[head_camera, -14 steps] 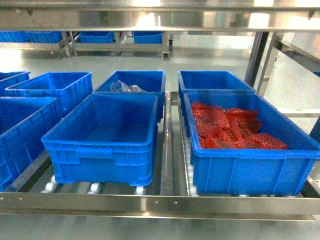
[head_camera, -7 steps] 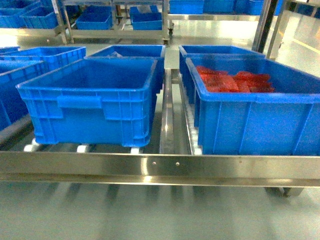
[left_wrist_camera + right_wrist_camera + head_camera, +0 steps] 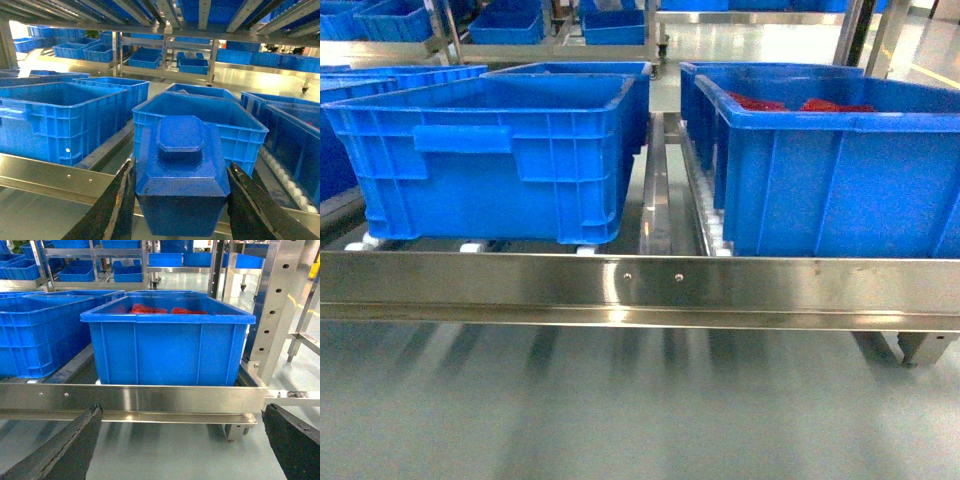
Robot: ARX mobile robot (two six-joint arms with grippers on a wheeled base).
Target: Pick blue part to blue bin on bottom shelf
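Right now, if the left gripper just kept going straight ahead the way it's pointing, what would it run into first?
Probably the near wall of the blue bin straight ahead on the bottom shelf. The left gripper, shut on the blue part, seems high enough to pass over the front rail, though depth is hard to judge.

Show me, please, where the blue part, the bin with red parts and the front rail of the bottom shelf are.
blue part (image 3: 181, 172): left wrist view, its sloped front face.
bin with red parts (image 3: 167, 352): right wrist view, front wall.
front rail (image 3: 640, 285): head view, middle of the steel strip.
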